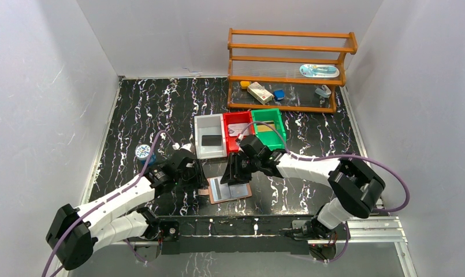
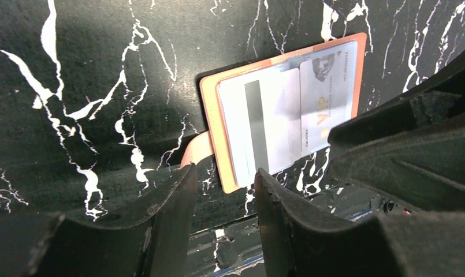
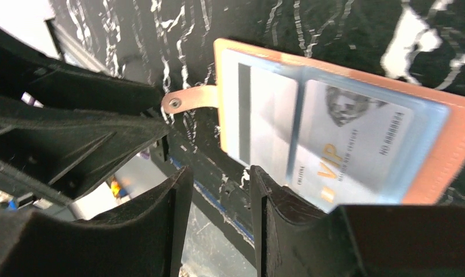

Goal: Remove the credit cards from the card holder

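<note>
1. Card holder lies open and flat on the black marbled surface, near the front edge, between the two arms. Strap tab sticks out on its left side.
2. Two cards sit in its pockets: a striped card with a dark band, and beside it a VIP card under a clear sleeve. Both are inside the holder.
3. Left end effector is low at the holder's left edge by the strap. Its gap is narrow, with nothing between the fingers.
4. Right end effector is over the holder's far edge. Its gap is narrow too, and it holds nothing.
5. Further back are a white bin, a red bin and a green bin, side by side and touching.
6. Wooden rack stands at the back wall with small items on its shelves.
</note>
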Controlling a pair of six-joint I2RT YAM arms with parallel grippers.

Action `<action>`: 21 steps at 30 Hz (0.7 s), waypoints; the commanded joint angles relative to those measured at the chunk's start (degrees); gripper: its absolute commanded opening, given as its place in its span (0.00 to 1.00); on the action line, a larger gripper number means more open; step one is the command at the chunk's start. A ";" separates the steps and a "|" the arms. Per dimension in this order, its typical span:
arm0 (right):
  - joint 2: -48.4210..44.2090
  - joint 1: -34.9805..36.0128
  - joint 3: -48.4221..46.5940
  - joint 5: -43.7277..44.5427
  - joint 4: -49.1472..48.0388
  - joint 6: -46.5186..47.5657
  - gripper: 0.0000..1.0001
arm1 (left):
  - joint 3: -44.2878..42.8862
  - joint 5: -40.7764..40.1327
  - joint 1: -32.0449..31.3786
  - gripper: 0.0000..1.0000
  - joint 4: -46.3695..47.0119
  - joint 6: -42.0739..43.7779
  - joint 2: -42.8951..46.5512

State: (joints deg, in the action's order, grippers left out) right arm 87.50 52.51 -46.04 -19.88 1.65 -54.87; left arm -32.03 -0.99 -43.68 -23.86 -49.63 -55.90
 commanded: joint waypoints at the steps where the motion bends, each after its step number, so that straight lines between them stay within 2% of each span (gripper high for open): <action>1: -2.63 -0.62 -1.39 7.05 4.20 0.20 0.50 | -2.14 3.75 -0.26 0.41 2.95 2.34 -0.17; 6: -3.70 -2.59 2.27 6.30 -0.30 -2.58 0.50 | -3.05 11.74 -0.27 0.41 8.92 4.35 -4.24; 10: -3.44 -3.87 5.33 2.36 -6.32 -4.87 0.49 | -3.42 15.95 -0.26 0.41 12.19 4.72 -7.76; 21: 0.18 -4.18 6.57 -1.98 -11.29 -6.73 0.46 | -1.77 18.40 -0.26 0.36 13.85 3.09 -15.27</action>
State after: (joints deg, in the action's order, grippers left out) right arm 86.76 48.40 -39.55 -19.79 -5.52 -60.51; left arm -33.67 15.55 -43.68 -10.33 -46.06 -70.17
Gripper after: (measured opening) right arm 0.469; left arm 0.369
